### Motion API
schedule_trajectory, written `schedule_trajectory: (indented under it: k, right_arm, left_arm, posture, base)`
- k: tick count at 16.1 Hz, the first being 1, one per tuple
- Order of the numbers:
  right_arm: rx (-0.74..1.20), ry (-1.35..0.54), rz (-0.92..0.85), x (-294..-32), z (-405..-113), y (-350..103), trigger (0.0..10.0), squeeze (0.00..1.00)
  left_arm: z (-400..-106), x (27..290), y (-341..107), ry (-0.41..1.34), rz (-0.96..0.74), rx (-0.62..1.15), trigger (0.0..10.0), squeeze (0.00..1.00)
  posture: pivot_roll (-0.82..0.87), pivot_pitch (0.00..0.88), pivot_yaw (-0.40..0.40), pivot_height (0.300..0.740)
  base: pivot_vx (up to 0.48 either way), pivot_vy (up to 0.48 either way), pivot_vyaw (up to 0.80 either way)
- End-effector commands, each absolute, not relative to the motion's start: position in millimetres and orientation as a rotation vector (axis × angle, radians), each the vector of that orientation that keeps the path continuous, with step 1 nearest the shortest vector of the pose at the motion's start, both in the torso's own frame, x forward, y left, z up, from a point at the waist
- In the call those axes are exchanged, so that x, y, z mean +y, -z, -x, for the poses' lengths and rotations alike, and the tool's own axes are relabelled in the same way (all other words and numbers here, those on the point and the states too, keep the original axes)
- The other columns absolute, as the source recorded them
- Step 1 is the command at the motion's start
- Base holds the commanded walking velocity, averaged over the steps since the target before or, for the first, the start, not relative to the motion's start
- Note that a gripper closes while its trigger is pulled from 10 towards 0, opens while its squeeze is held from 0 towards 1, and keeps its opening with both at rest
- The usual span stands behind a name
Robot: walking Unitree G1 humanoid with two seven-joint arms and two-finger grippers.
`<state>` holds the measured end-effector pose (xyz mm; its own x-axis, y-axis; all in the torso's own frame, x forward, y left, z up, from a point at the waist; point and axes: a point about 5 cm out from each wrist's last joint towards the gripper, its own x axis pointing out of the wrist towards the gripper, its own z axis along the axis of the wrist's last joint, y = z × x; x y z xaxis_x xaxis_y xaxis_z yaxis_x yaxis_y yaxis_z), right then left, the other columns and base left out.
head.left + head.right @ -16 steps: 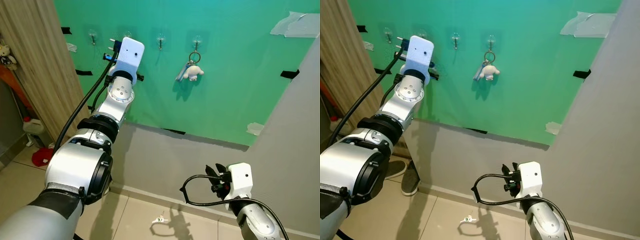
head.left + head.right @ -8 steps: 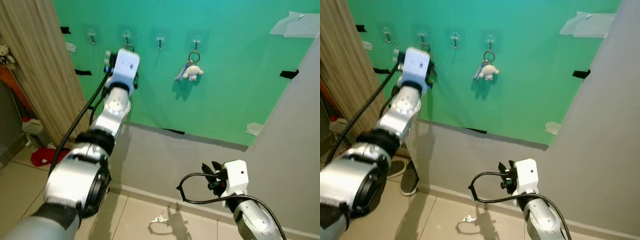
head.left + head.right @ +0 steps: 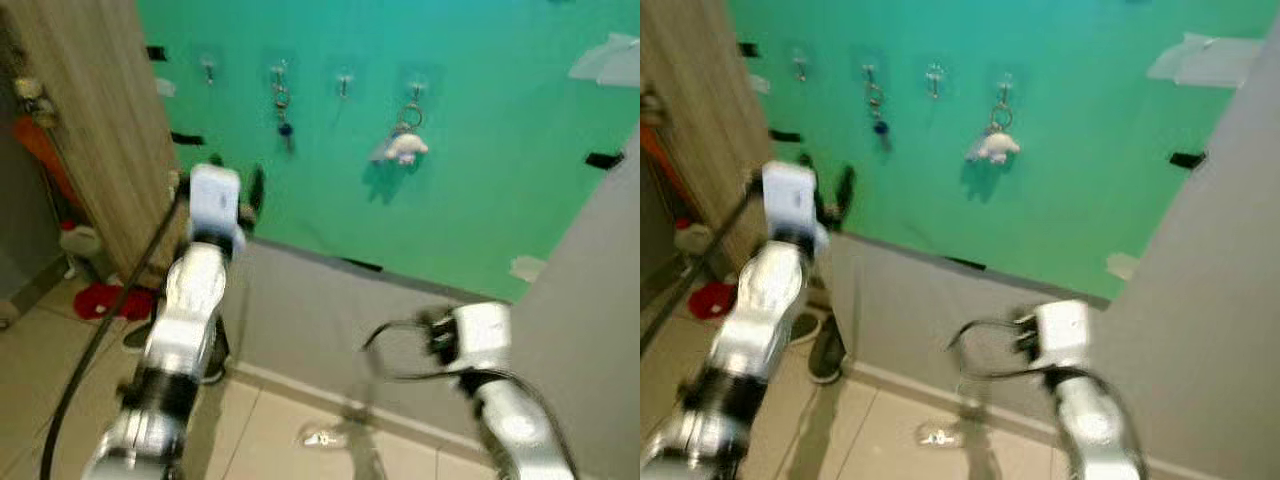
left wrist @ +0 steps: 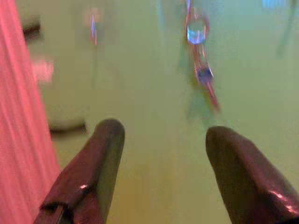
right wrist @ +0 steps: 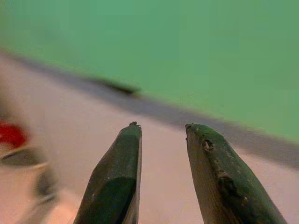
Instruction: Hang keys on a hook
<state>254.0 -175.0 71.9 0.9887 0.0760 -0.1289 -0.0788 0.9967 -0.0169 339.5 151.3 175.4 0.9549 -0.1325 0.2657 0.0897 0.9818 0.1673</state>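
A small bunch of keys (image 3: 283,104) with a dark blue tag hangs from the second of several clear hooks (image 3: 279,72) on the green wall. A white plush keychain (image 3: 404,146) hangs from the fourth hook. My left gripper (image 3: 216,186) is open and empty, below and left of the hanging keys and off the wall. In the left wrist view the keys (image 4: 201,65) show ahead, beyond the black fingers (image 4: 96,158). My right gripper (image 5: 161,128) hangs low by the grey wall, its fingers apart with nothing between them. The views are blurred.
A wood-grain panel (image 3: 85,130) stands at the left. A grey lower wall (image 3: 320,310) runs under the green one. A small metal thing (image 3: 320,437) lies on the tiled floor, and a red item (image 3: 100,300) sits by the panel.
My left gripper has dropped down and back from the second hook, and the keys now hang there. The whole picture has shifted and blurred. My right arm has risen a little.
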Motion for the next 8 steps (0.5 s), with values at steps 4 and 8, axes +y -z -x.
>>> schedule_trajectory:
  k: [4,8]
  right_arm:
    - [0.140,0.002,0.009,-184,-242,-63,10.0,0.01]
    - [0.149,-0.031,0.013,-176,-253,-61,10.0,0.01]
  left_arm:
    - [-298,158,-116,0.193,-0.087,-0.056,10.0,1.00]
    - [-295,165,-109,0.199,-0.086,0.024,10.0,1.00]
  posture:
    - [-0.07,0.000,-0.047,0.740]
    - [-0.06,0.000,-0.036,0.740]
  base:
    - [0.000,0.000,0.00]
    - [0.000,0.480,-0.70]
